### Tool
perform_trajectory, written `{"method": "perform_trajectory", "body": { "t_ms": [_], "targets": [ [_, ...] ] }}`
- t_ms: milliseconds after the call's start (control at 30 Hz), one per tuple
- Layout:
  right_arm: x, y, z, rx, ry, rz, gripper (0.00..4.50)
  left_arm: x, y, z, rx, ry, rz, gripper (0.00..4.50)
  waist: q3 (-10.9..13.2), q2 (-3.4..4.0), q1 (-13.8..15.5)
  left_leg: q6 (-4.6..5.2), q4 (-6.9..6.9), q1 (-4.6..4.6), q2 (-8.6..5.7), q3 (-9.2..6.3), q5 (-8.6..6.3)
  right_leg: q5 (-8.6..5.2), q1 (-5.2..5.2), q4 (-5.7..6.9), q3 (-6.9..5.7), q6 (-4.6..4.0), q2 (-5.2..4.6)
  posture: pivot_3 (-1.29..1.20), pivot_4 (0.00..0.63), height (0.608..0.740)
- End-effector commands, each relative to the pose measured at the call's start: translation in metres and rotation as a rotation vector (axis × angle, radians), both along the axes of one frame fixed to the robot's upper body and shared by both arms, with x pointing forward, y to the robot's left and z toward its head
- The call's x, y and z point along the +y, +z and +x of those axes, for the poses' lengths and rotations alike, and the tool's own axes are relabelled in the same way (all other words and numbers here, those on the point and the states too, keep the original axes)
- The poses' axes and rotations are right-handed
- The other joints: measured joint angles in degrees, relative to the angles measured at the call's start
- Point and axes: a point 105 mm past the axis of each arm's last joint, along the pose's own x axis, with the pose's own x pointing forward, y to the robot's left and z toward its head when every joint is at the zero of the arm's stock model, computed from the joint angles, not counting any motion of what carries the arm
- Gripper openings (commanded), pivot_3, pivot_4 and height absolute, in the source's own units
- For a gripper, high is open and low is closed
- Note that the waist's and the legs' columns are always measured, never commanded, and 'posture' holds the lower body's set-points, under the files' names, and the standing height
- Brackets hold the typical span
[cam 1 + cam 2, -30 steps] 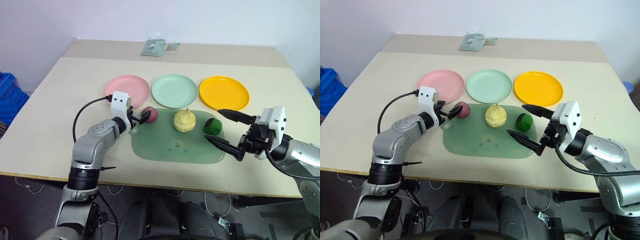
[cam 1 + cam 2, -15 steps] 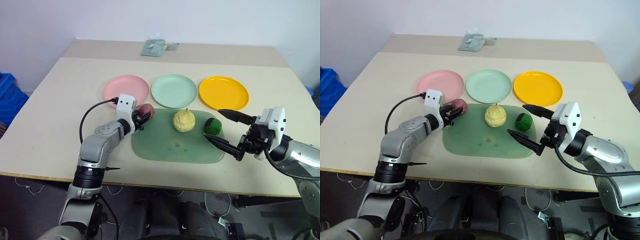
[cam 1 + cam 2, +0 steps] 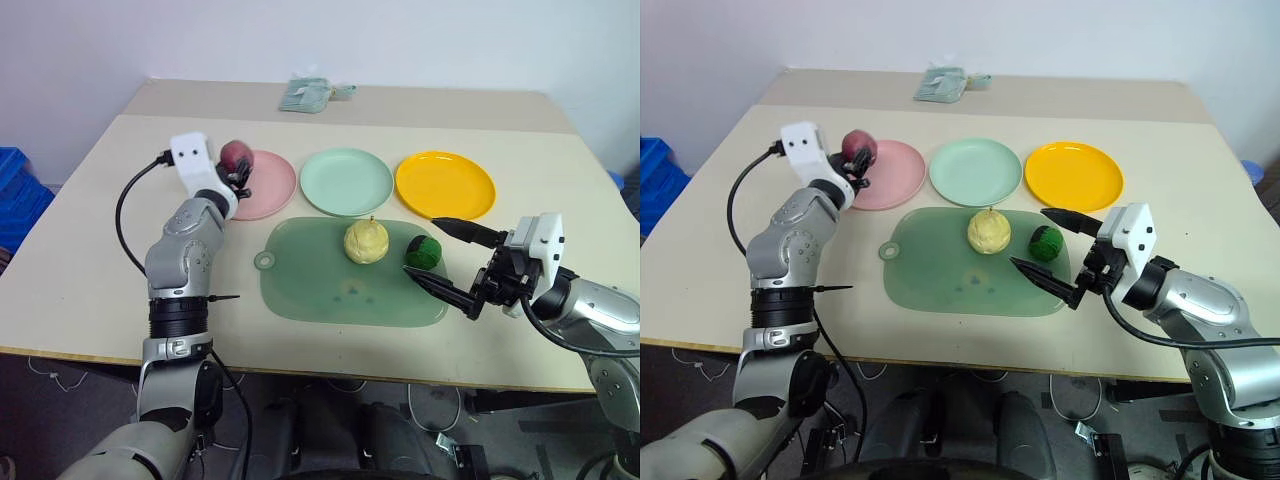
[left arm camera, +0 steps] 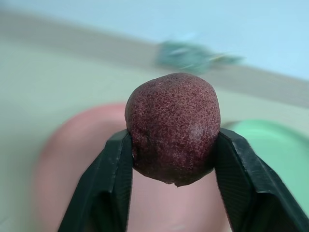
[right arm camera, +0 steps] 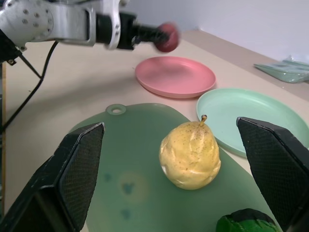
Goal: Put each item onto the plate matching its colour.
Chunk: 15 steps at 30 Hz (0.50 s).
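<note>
My left gripper [image 3: 236, 170] is shut on the dark reddish-purple lump [image 3: 235, 156], holding it in the air over the left edge of the pink plate [image 3: 268, 187]; the left wrist view shows the lump [image 4: 173, 127] pinched between both black fingers. The mint green plate [image 3: 347, 181] and the yellow-orange plate [image 3: 445, 185] lie in a row to its right, both bare. On the dull green mat [image 3: 330, 290] rest the pale yellow pear [image 3: 366, 241] and the dark green ball [image 3: 423, 252]. My right gripper [image 3: 448, 262] stands open just right of the ball, holding nothing.
A folded pale green cloth [image 3: 312, 95] lies at the far edge of the beige table [image 3: 90, 220]. A blue crate [image 3: 18, 195] stands off the table to the left. The left arm's black cable [image 3: 127, 215] loops over the table.
My left gripper closed on the reddish-purple lump at the mat's corner, lifted it and carried it up and left to above the pink plate. The right gripper stayed put.
</note>
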Motion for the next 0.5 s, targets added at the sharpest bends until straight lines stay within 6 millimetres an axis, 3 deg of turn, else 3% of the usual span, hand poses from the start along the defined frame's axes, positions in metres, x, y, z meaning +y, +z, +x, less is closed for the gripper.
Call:
{"method": "perform_trajectory", "body": {
  "t_ms": [33, 233, 367, 500],
  "targets": [
    [0.001, 0.010, 0.000, -0.054, 0.004, 0.009, 4.50, -0.002, 0.018, 0.003, -0.072, -0.016, 0.037, 4.43, 0.02, -0.03, 0.25, -0.01, 0.02, -0.01, 0.00, 0.00, 0.00, 0.00, 0.00, 0.00, 0.00, 0.00, 0.00, 0.00, 0.150, 0.740],
    [0.000, 0.011, 0.000, -0.064, -0.012, 0.012, 4.50, -0.025, 0.023, 0.000, -0.113, -0.142, 0.123, 4.43, 0.02, -0.03, 1.40, -0.01, 0.06, -0.01, -0.03, -0.01, 0.00, 0.02, 0.02, 0.00, 0.02, 0.02, -0.04, 0.00, 0.150, 0.740],
    [0.001, 0.011, 0.000, -0.070, -0.018, 0.017, 4.50, -0.067, 0.037, -0.017, -0.209, -0.387, 0.119, 4.43, 0.02, -0.03, 1.36, -0.03, 0.02, -0.03, -0.03, 0.00, 0.00, 0.02, 0.00, -0.04, 0.03, 0.01, -0.07, 0.00, 0.150, 0.740],
    [0.006, 0.013, 0.001, -0.075, -0.010, 0.030, 4.50, -0.092, 0.034, -0.032, -0.216, -0.559, 0.102, 4.43, 0.01, -0.01, 1.30, -0.03, 0.02, -0.04, -0.03, -0.01, -0.01, 0.02, -0.01, -0.05, 0.04, 0.00, -0.08, 0.00, 0.150, 0.740]
  ]
}}
